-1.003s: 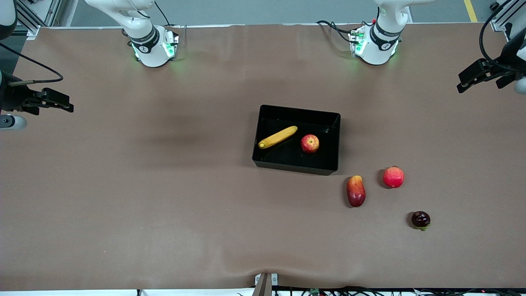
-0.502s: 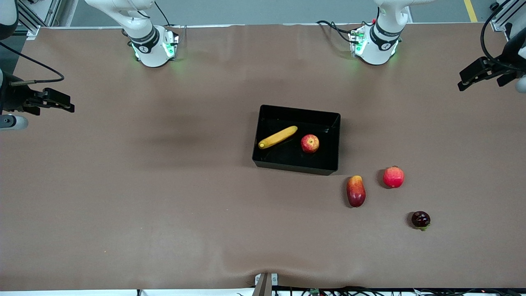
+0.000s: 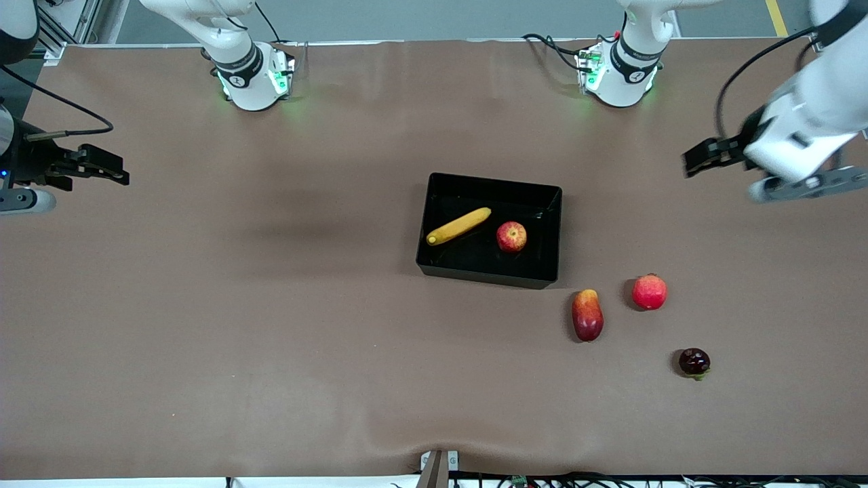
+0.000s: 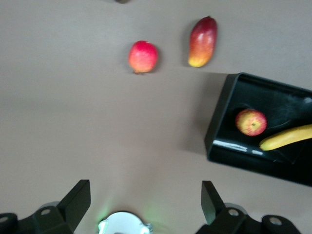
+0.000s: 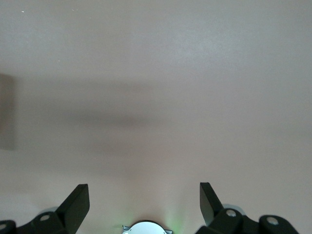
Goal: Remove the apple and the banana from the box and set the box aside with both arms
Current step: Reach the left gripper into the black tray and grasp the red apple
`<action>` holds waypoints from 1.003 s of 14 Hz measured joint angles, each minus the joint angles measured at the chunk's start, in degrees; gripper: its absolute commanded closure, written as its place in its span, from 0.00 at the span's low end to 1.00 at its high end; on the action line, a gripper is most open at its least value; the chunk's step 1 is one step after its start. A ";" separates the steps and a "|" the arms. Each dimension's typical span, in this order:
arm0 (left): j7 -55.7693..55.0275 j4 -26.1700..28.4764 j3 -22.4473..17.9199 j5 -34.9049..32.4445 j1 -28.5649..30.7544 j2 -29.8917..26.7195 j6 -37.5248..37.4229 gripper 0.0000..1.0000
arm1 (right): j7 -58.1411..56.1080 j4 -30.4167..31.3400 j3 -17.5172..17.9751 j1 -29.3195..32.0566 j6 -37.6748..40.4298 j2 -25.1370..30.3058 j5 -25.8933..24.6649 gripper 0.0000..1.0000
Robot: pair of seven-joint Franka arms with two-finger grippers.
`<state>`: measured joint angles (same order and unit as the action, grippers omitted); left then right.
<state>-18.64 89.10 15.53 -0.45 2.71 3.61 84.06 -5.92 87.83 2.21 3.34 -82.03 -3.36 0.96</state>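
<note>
The black box (image 3: 550,234) stands mid-table and holds a yellow banana (image 3: 459,226) and a red apple with yellow patches (image 3: 511,236). On the cloth, nearer the front camera toward the left arm's end, lie a red-yellow mango (image 3: 587,315), a red round fruit (image 3: 649,292) and a dark purple fruit (image 3: 694,362). My left gripper (image 3: 695,165) is open and empty in the air over bare cloth at the left arm's end. My right gripper (image 3: 112,173) is open and empty over the right arm's end. The left wrist view shows the box (image 4: 229,119), apple (image 4: 251,122), banana (image 4: 286,137), mango (image 4: 202,41) and red fruit (image 4: 143,56).
A brown cloth (image 3: 271,325) covers the whole table. The two arm bases (image 3: 252,74) (image 3: 620,71) stand along the edge farthest from the front camera. The right wrist view shows only bare cloth (image 5: 156,97).
My left arm has swung in from the table's end toward the middle, its gripper now farther over the cloth. My right gripper has shifted slightly inward. The fruits and box have not moved.
</note>
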 measured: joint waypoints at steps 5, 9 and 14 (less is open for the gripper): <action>-10.46 7.13 4.55 0.01 -2.02 4.42 14.11 0.00 | 0.00 0.00 0.01 -0.01 0.00 0.00 0.00 0.00; -15.45 13.91 5.31 0.00 -7.83 9.94 30.26 0.00 | 0.00 0.00 0.01 0.00 0.00 0.00 0.00 0.00; -25.46 14.92 5.34 -1.70 -14.43 18.26 42.33 0.00 | 0.00 0.00 0.01 0.00 0.00 0.00 0.00 0.00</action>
<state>-44.10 104.02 20.87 -2.15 -11.72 21.86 126.39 -5.92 87.83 2.22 3.35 -82.03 -3.36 0.96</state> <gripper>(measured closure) 0.000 0.000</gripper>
